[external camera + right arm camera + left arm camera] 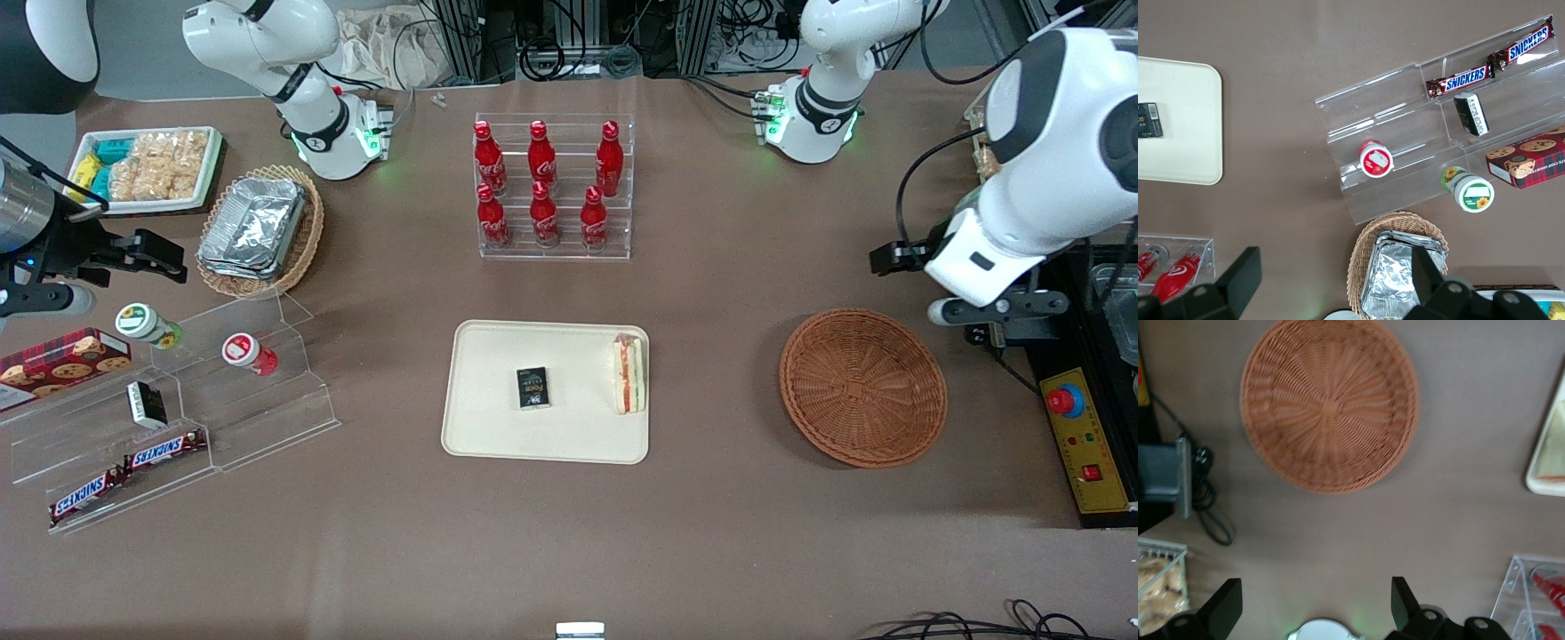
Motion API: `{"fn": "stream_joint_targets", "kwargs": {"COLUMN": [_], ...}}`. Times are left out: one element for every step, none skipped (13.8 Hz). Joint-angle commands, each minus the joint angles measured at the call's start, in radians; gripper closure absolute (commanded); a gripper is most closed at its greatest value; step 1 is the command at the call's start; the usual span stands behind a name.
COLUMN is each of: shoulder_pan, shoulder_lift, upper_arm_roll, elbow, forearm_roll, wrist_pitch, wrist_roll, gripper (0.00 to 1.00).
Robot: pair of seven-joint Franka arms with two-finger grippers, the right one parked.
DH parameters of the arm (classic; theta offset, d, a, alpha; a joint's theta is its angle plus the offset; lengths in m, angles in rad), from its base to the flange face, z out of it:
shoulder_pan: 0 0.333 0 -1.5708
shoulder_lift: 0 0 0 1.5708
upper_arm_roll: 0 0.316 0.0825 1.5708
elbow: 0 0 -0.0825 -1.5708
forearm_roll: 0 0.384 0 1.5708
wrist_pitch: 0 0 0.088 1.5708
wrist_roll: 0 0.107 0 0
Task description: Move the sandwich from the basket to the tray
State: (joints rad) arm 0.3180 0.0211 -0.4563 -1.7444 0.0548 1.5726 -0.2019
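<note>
The desk carries everything, and the end effector hangs high above it, well up and off toward the working arm's end, nearer the bottle rack than the front camera. Its two black fingers stand wide apart with nothing between them: released and bare.

Directly below and a little ahead of the end effector sits the round wicker basket, with nothing in it. Sideways from the end effector, toward the parked arm's end, lies the cream tray. The sandwich rests on that tray, against the rim nearest the basket, filling edge up; that looks like a short carry set down at the first reachable edge. A small dark packet lies on the tray too, near the middle, apart from the sandwich.

With the sandwich on the tray and the fingers bare, the task looks finished, and the raised pose reads as clearance.

The front view alone shows the sandwich whole. The left wrist view confirms the spread fingers and the basket's bare weave, but catches only the tray's corner.
</note>
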Motion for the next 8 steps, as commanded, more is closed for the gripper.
{"fn": "stream_joint_targets", "kwargs": {"shoulder_pan": [-0.21, -0.252, -0.252, -0.249, -0.249, -0.252, -0.252, -0.252], "shoulder_lift": [-0.171, -0.211, -0.222, -0.221, -0.213, -0.193, -0.164, -0.117], "upper_arm_roll": [0.301, 0.376, 0.389, 0.39, 0.39, 0.386, 0.386, 0.387], "elbow": [-0.15, -0.191, -0.196, -0.189, -0.176, -0.162, -0.127, -0.071], "forearm_roll": [-0.061, -0.061, -0.053, -0.052, -0.037, 0.0, 0.011, 0.01], "wrist_pitch": [0.05, 0.064, 0.06, 0.058, 0.058, 0.056, 0.052, 0.047], "wrist_roll": [0.08, 0.091, 0.093, 0.091, 0.091, 0.081, 0.079, 0.091], "gripper": [0.0, 0.0, 0.0, 0.0, 0.0, 0.0, 0.0, 0.0]}}
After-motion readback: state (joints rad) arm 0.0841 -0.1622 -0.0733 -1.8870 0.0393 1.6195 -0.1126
